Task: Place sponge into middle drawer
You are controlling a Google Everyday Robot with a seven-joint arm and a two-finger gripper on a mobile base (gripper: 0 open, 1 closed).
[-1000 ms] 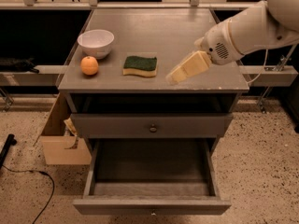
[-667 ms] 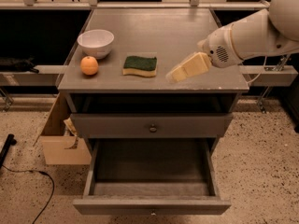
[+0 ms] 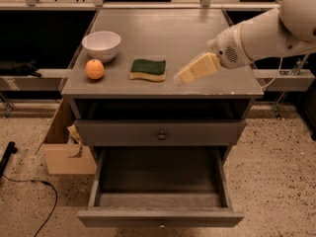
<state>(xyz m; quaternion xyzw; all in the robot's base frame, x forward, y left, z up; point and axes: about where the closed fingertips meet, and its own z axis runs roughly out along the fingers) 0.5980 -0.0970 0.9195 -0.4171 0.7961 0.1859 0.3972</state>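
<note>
The sponge (image 3: 148,69), yellow foam with a dark green top, lies flat on the grey cabinet top (image 3: 163,33) near its front edge. My gripper (image 3: 183,76), with cream-coloured fingers, hovers just to the right of the sponge, a short gap away, pointing left and down. It holds nothing. The middle drawer (image 3: 160,181) is pulled out wide below, its plain grey inside bare. The closed knobbed drawer front (image 3: 161,132) sits above it.
A white bowl (image 3: 101,45) and an orange fruit (image 3: 94,69) stand on the left of the cabinet top. A cardboard box (image 3: 66,144) leans on the floor left of the cabinet. A black cable (image 3: 29,186) runs over the speckled floor.
The arm has shifted slightly, with the gripper staying just right of the sponge. The sponge, bowl, fruit and drawer have not moved.
</note>
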